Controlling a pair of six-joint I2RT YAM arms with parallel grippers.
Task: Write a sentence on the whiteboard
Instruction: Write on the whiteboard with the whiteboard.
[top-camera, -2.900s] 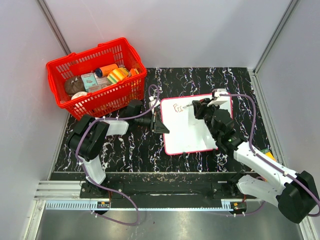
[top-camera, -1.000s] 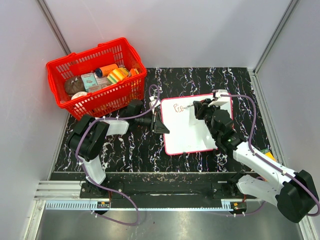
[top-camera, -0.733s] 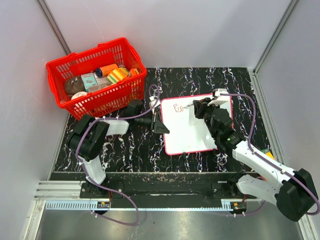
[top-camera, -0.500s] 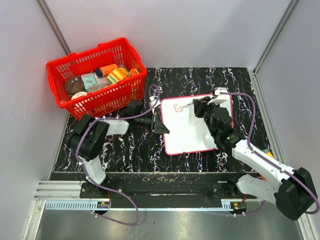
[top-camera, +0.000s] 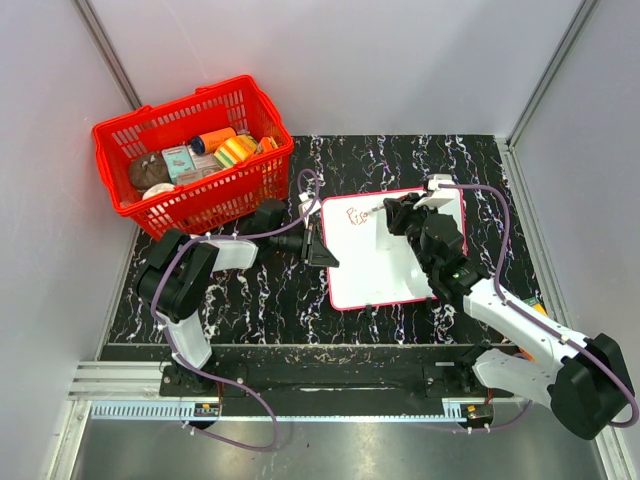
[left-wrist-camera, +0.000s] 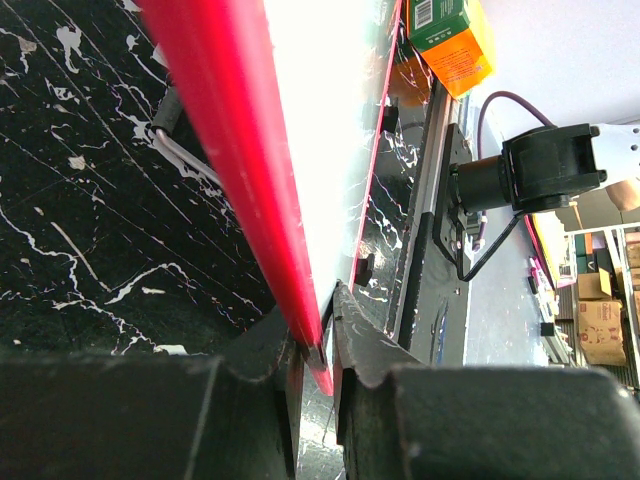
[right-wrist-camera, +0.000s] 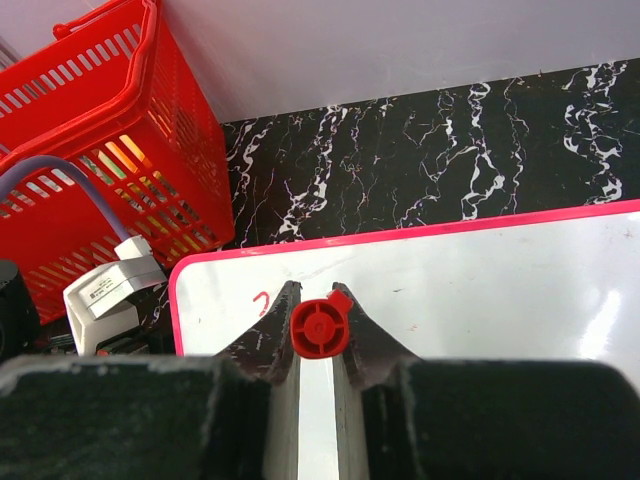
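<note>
"Black marbled tabletop (top-camera: 260, 300) with grey walls round it. What do we have at the far left?"

"We see a red basket (top-camera: 215, 195) at the far-left corner, holding assorted small goods. Near its front, the left gripper (top-camera: 318, 245) reaches rightward."

"And how do its jaws stand?"

"Nearly pressed together, pinching the whiteboard (top-camera: 375, 270) by the red left edge. From the left wrist we see that edge running down into the narrow gap between the fingers (left-wrist-camera: 365, 345)."

"Where does the board lie?"

"At mid-table, just right of that gripper and close beside the basket. The sentence (top-camera: 356, 214) so far is a few small red letters in the board's far-left corner; we cannot read them."

"And the right side?"

"The right gripper (top-camera: 388, 212) hangs over the board's far edge, just right of the letters, clamped on a red marker (right-wrist-camera: 319, 329). Further right, a green-and-orange box (top-camera: 535, 308) shows beside the arm."
</note>
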